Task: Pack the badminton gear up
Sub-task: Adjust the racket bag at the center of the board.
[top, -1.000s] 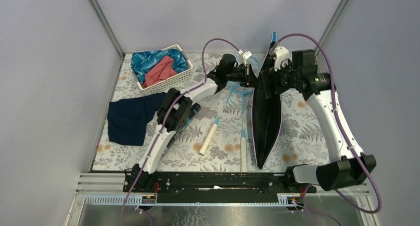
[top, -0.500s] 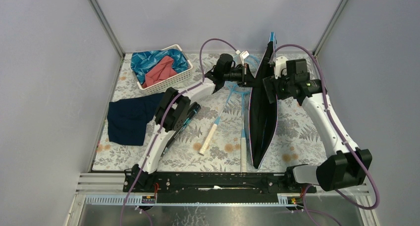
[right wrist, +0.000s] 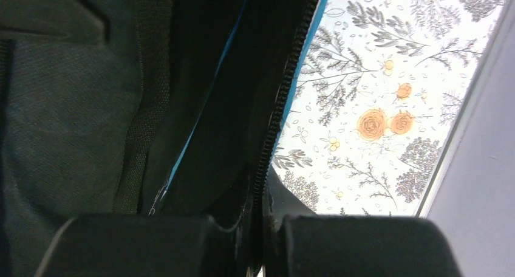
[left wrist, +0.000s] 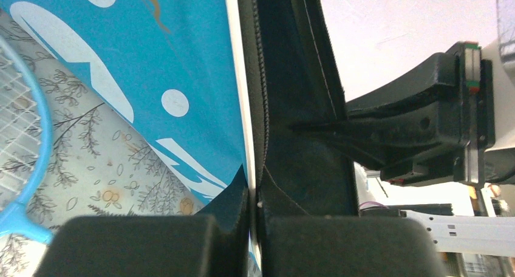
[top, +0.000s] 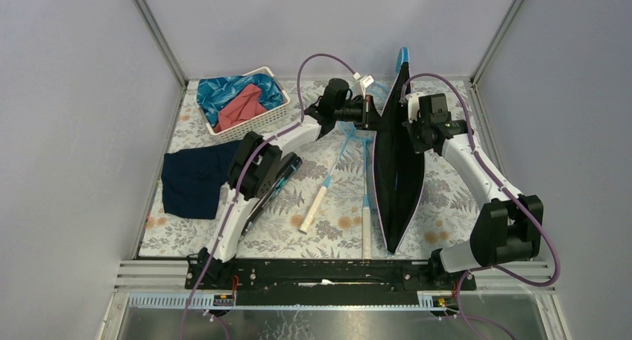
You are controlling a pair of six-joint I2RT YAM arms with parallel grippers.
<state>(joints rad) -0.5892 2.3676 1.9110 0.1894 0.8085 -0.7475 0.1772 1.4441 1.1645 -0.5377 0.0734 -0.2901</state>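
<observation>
Writing: white shapes on the bag's blue outer face in my left wrist view, cropped too close to read.
Bag: one blue racket-shaped bag (top: 399, 176), stood on edge right of centre on the surface (top: 447, 198), its narrow end toward my bases, black lining showing through the open mouth.
Left tool: my left tool (top: 375, 115) is pinched together on the bag's left edge; in the wrist view its fingers (left wrist: 152, 246) meet on the white-piped rim beside the zip teeth.
Right tool: my right tool (top: 408, 124) is clamped on the opposite edge; close up, its fingers (right wrist: 340, 243) grip the zip line with black lining to the left.
Left arm pose: elbow raised over the middle of the surface, forearm reaching far forward and right to the bag's wide end.
Right arm pose: forearm sloping from the near right up to the far end, wrist turned left toward the bag.
Rackets: two, light-blue frames and white handles, lying flat left of the bag; one (top: 314, 209) slants, the other (top: 366, 232) lies just beside the bag, their heads overlapping near my left tool.
Tube: one black tube (top: 286, 173), partly under my left arm.
Basket: one white basket (top: 277, 115) at far left, holding a blue patterned cloth and a red one.
Navy cloth: one (top: 195, 180), crumpled at the left edge.
</observation>
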